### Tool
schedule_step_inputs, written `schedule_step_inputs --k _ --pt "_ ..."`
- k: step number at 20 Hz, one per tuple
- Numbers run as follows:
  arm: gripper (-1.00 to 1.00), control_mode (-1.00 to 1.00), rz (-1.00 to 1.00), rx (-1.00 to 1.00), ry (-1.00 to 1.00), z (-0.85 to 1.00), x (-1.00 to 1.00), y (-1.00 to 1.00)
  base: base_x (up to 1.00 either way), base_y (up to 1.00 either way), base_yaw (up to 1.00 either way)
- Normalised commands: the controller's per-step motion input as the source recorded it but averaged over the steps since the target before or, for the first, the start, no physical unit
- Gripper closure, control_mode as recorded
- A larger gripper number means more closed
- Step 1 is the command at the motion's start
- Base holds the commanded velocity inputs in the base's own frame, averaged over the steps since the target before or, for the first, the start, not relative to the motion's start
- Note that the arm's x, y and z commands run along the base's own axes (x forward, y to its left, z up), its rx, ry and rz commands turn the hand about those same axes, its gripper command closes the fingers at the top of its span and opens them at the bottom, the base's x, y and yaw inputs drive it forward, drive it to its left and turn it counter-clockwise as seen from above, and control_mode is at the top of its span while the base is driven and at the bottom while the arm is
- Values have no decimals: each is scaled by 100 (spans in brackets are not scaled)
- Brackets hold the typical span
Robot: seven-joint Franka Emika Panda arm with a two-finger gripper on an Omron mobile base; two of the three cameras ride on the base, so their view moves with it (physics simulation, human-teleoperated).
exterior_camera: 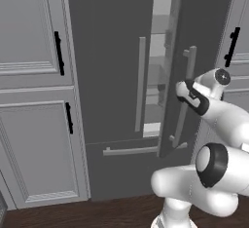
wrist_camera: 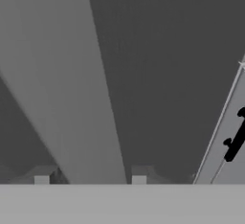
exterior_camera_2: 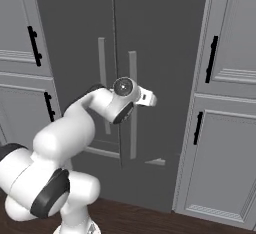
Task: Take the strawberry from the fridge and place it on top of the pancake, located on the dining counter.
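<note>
Opening the fridge (exterior_camera: 112, 76) is the step in hand, so the task reads as early stage. In the left base view the right door (exterior_camera: 204, 37) stands slightly ajar, and a narrow gap shows pale interior and shelf edges. The claw (exterior_camera: 184, 91) sits at the right door's vertical bar handle (exterior_camera: 187, 95), fingers spread wide apart; it appears to be gripping the bar, though the contact itself is hidden by the wrist (judgement, not confirmed). The hand view looks closely along the pale bar against the dark door face.

The strawberry cannot be made out; presumably it is somewhere inside on a shelf. No pancake or dining bench is before the cameras either.

Done: door cracked. Left: swing door wide, find and grasp berry, drive to the bench, place berry on the stack. Light grey cabinets (exterior_camera: 34, 76) flank the fridge.
</note>
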Motion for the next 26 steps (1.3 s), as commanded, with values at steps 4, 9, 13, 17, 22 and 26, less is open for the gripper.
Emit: schedule_step_inputs --k 4,9,13,17,22,26 --pt "100 -100 27 9 -4 0 -28 -81 0 0 0" --pt "100 -100 26 6 -3 1 -26 -79 0 0 0" --pt "100 -100 10 2 0 2 -17 -73 0 0 0" --pt "-100 -100 0 -2 0 -7 -12 -15 0 0 0" --pt "-100 -100 0 -1 -10 7 -68 -12 0 0 0" --pt "-100 -100 -2 0 -13 18 -81 0 0 0 0"
